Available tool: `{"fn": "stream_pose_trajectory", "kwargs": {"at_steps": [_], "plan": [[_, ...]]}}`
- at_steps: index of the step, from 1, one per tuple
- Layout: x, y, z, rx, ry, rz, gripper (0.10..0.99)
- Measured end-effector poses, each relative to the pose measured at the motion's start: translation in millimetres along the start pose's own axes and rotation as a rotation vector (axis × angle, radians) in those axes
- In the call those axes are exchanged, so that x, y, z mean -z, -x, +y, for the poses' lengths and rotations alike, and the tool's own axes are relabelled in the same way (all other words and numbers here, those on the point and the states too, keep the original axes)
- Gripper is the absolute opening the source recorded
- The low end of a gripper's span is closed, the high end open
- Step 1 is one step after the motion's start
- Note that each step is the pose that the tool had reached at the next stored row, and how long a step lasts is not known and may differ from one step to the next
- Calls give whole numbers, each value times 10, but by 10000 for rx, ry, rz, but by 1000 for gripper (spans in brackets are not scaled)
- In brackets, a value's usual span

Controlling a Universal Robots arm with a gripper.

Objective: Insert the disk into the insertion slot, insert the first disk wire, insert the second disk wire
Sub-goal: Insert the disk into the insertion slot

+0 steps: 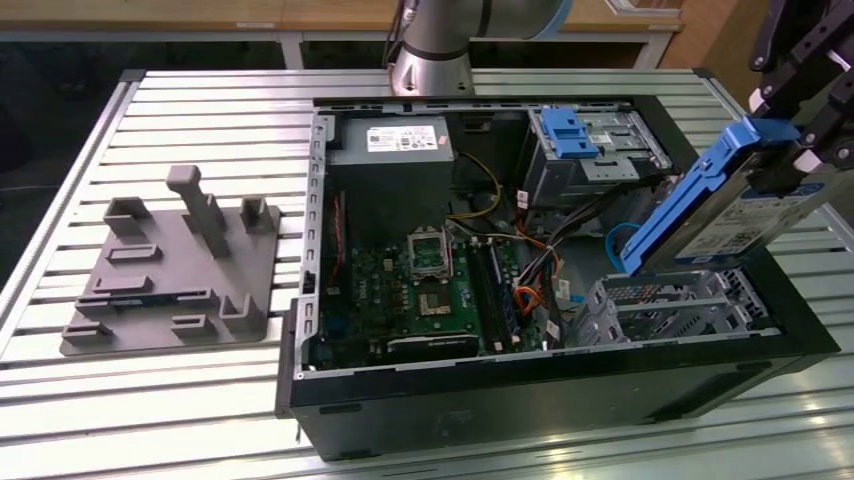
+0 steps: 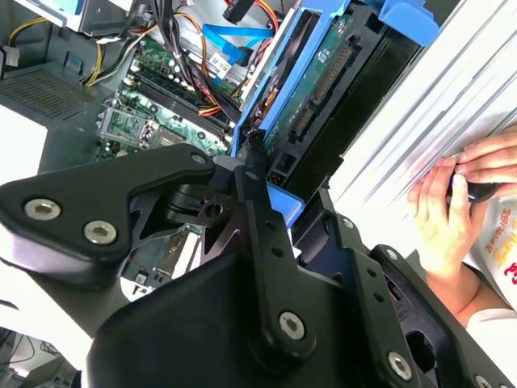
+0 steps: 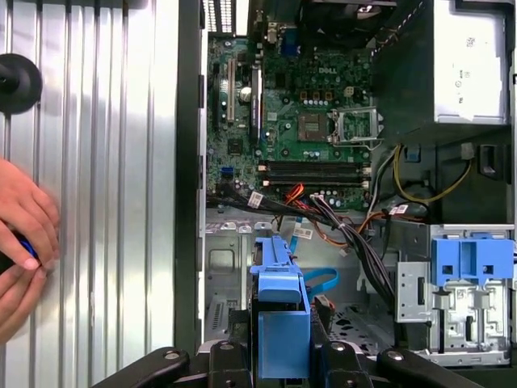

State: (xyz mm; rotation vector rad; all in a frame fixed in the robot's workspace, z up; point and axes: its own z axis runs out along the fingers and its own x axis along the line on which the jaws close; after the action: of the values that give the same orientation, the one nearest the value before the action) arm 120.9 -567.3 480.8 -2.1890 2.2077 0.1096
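I see 1 gripper (image 1: 785,168) clamped on the disk (image 1: 727,215), held tilted in the air just above the insertion slot (image 1: 667,305), which sits inside the open computer case (image 1: 534,392) on the exterior view's right.

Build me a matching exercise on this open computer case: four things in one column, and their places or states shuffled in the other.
1. the disk
2. the insertion slot
3. grey fixture plate
4. motherboard

A. on the table, at the exterior view's left of the case
B. tilted above the case, clamped in the pincer
C. silver, inside the case, no drive in it
D. green, flat on the case floor

Pairs: 1-B, 2-C, 3-A, 4-D
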Motion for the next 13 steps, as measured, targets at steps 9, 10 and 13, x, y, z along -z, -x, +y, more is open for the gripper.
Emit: {"fn": "stream_pose_trajectory", "kwargs": {"at_steps": [9,10,13], "plan": [[-47,-3,-1,0,1,1,361],[-51,-3,-1,0,0,0,361],[-64,-4,-2,4,1,1,361]]}}
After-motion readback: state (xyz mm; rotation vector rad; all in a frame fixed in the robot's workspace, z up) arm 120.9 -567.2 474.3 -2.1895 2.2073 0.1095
